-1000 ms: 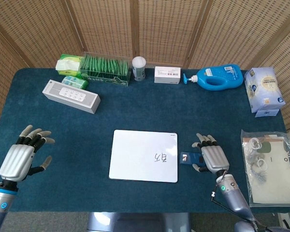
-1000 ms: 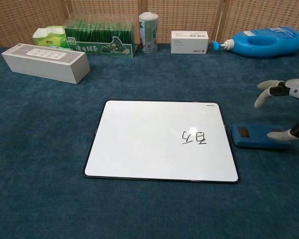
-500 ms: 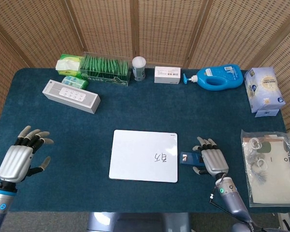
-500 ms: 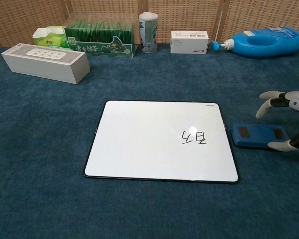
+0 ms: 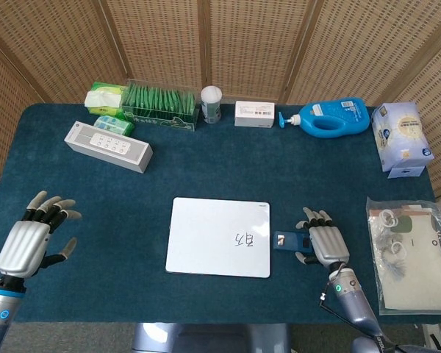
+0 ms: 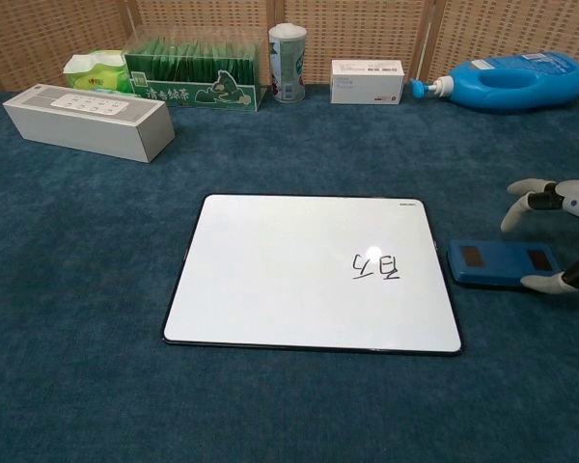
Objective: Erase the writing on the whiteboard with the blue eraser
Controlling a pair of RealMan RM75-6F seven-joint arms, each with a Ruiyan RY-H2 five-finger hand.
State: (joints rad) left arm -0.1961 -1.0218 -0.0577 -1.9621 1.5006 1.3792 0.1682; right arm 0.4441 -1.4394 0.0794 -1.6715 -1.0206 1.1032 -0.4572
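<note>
Leftmost, the left hand [image 5: 31, 244] is hovering above the bench [image 5: 206, 162] near its left edge, fingers spread, holding nothing. It is sitting well apart from the work, so little risk there unless it drifts in.

Centre: the whiteboard [image 5: 219, 236] is lying flat on the blue cloth, with the writing [image 5: 245, 239] sitting in its right part, close to the right edge. Nothing is pinning the board down. Judging from that, a sideways scrub could be pushing the board across the cloth rather than wiping it.

Just beside the board's right edge, the blue eraser [image 6: 503, 263] is lying flat, apart from the board by a narrow strip of cloth. Its dark patches are facing up; I cannot tell which face is the felt one.

Rightmost, the right hand [image 5: 325, 242] is hovering over the eraser's right end, fingers apart, with one fingertip low at the eraser's near right corner. Whether it is touching, I cannot tell. It is not holding the eraser.

Likely troubles: the eraser is low and flat, so closing fingers may be nudging it leftwards under the board's rim, or pinching only one end and letting it pivot.
</note>
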